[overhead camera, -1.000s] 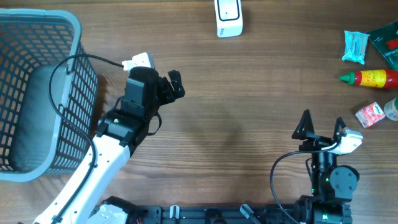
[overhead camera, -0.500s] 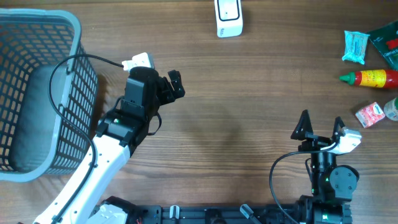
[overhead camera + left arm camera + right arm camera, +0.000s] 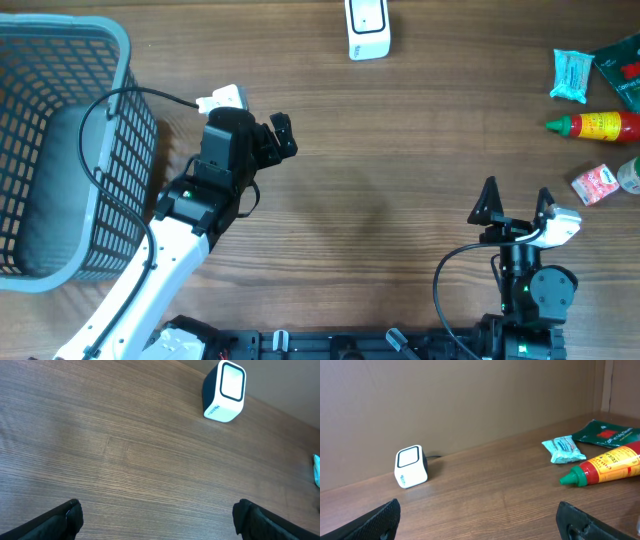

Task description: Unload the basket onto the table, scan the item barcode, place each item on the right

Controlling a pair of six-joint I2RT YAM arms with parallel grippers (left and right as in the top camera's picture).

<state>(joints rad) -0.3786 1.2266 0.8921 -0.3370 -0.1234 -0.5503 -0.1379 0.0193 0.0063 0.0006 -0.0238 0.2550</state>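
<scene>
Scanner [image 3: 367, 28] sits at the far edge of the table [image 3: 380, 200], sauce bottle [image 3: 600, 125] and teal packet [image 3: 571, 75] over by the right edge. Left gripper [image 3: 283, 137] and right gripper [image 3: 517, 192] are both spread wide, gripping nothing.

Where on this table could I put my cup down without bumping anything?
The wide bare wood in the middle is free, bordered by the scanner, the left tool and the right tool. Crowded: the right edge, with teal packet, sauce bottle and pink packet; the basket fills the far left.
</scene>
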